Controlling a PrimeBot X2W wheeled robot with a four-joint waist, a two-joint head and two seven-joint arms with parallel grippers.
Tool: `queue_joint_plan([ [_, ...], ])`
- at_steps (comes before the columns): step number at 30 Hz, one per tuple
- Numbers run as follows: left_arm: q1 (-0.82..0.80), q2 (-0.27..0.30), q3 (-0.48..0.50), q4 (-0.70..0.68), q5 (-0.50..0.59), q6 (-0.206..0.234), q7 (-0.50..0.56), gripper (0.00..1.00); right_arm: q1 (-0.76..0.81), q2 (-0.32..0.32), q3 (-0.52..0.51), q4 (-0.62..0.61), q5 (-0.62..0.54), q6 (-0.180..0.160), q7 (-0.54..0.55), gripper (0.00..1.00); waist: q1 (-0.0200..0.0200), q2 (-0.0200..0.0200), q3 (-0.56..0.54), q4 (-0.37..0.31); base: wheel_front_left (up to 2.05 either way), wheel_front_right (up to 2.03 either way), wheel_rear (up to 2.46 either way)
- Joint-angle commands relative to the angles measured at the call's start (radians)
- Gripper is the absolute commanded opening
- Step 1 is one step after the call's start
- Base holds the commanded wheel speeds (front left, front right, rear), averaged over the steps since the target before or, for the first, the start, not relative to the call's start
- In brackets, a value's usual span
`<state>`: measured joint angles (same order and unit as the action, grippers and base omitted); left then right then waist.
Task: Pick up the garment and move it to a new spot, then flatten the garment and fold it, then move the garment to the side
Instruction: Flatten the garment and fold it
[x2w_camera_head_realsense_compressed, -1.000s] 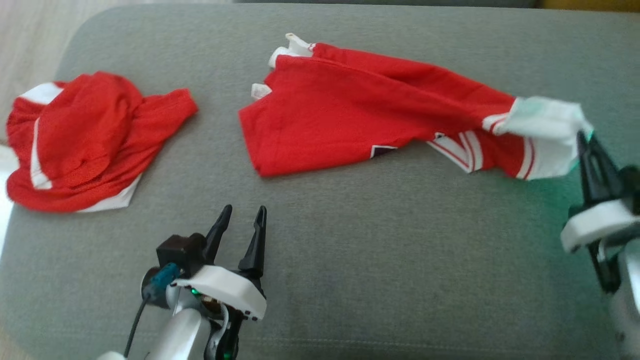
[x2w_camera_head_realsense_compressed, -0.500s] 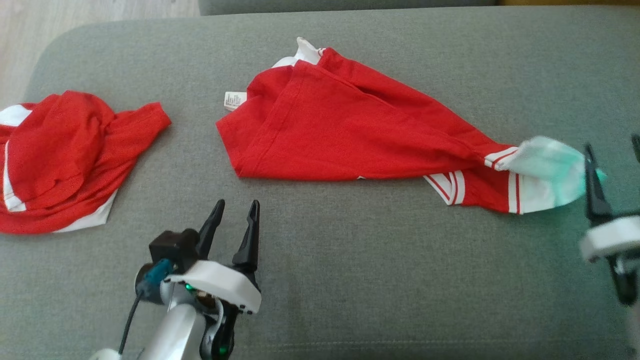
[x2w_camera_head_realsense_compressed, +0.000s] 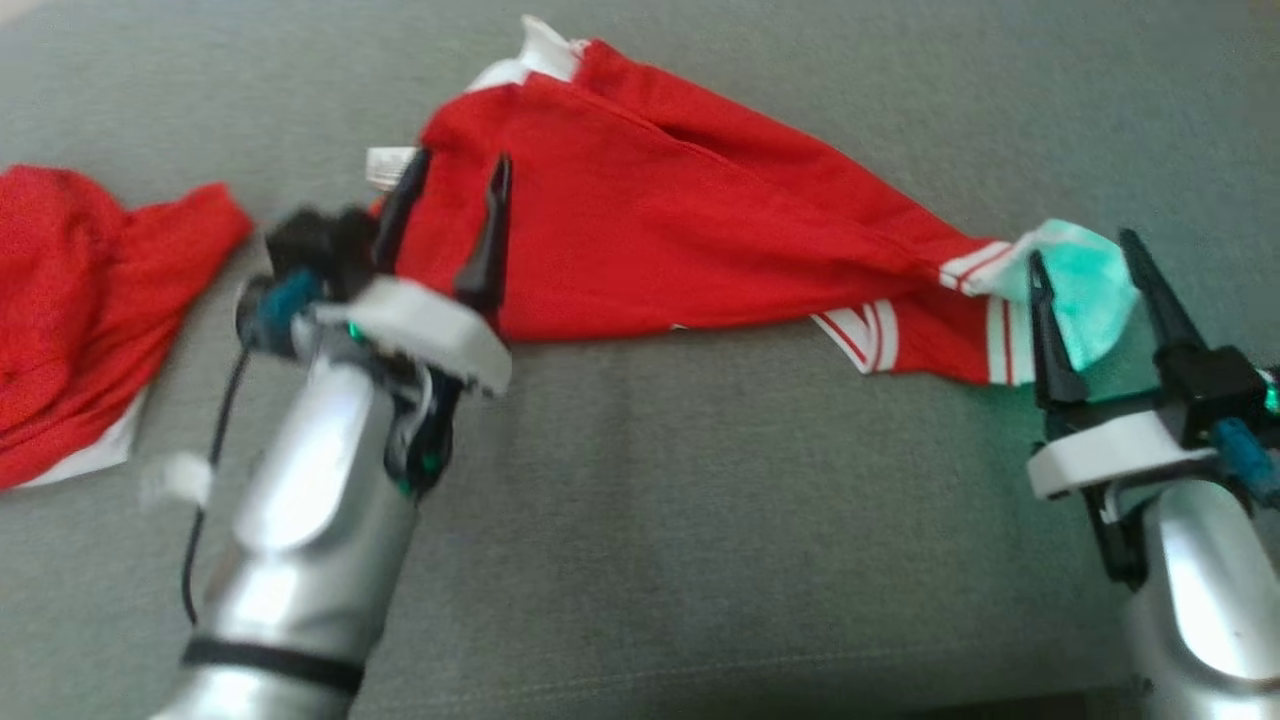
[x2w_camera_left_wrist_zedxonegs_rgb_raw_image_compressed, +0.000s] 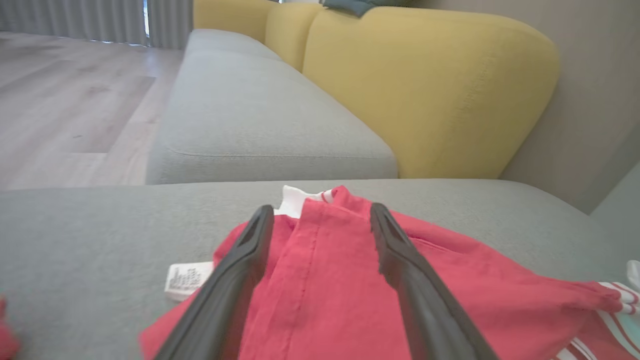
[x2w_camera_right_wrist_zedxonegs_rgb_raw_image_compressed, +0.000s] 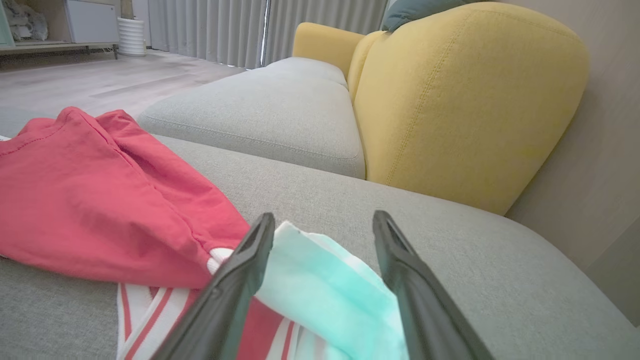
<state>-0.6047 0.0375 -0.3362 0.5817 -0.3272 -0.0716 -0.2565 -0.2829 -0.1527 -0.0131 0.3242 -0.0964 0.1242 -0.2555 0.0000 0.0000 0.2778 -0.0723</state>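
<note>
Red cotton stretched across the grey cushion (x2w_camera_head_realsense_compressed: 700, 500): the garment (x2w_camera_head_realsense_compressed: 680, 220) lies in its new spot, moments after my right fingers (x2w_camera_head_realsense_compressed: 1042, 300) let go of the pale sleeve end (x2w_camera_head_realsense_compressed: 1085, 290) they were pinching a second ago. They now stand wide apart and empty, with that sleeve lying loose between them. My left fingers (x2w_camera_head_realsense_compressed: 497, 195), just as wide and holding nothing, have come forward from the bare cushion and hover over the hem end, beside the white label (x2w_camera_head_realsense_compressed: 385, 165). As I judge it, the carry is done and flattening comes next, with one gripper at each end. The garment's long axis runs across me: hem and label to my left and farther off, striped sleeve pointing to my right and nearer. The cloth is bunched along that line. A second red garment (x2w_camera_head_realsense_compressed: 80, 300) lies well apart at my far left.
</note>
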Motion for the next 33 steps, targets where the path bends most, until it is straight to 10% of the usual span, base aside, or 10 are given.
queue_joint_plan([
  [1,-0.011,0.013,0.032,-0.044,0.007,0.002,-0.005,1.00,-0.033,-0.007,0.015,-0.034,0.007,0.007,-0.006,1.00,0.0000,0.0000,0.023,-0.024,0.00,0.00,0.00],
  [11,-0.263,0.050,0.025,0.275,-0.011,-0.052,-0.005,1.00,-0.093,0.052,0.083,-0.080,0.018,0.007,-0.006,1.00,0.0000,0.0000,0.119,-0.133,0.00,0.00,0.00],
  [30,-0.367,0.068,-0.034,0.394,-0.117,-0.059,-0.005,1.00,-0.108,0.077,0.108,-0.088,0.030,0.007,-0.006,1.00,0.0000,0.0000,0.150,-0.147,0.00,0.00,0.00],
  [31,-0.370,0.071,-0.042,0.387,-0.126,-0.059,-0.005,0.92,-0.109,0.077,0.109,-0.088,0.031,0.007,-0.006,1.00,0.0000,0.0000,0.151,-0.147,0.00,0.00,0.00],
  [33,-0.371,0.078,-0.061,0.370,-0.140,-0.059,-0.005,0.19,-0.109,0.077,0.107,-0.088,0.033,0.007,-0.006,1.00,0.0000,0.0000,0.153,-0.146,0.00,0.00,0.00],
])
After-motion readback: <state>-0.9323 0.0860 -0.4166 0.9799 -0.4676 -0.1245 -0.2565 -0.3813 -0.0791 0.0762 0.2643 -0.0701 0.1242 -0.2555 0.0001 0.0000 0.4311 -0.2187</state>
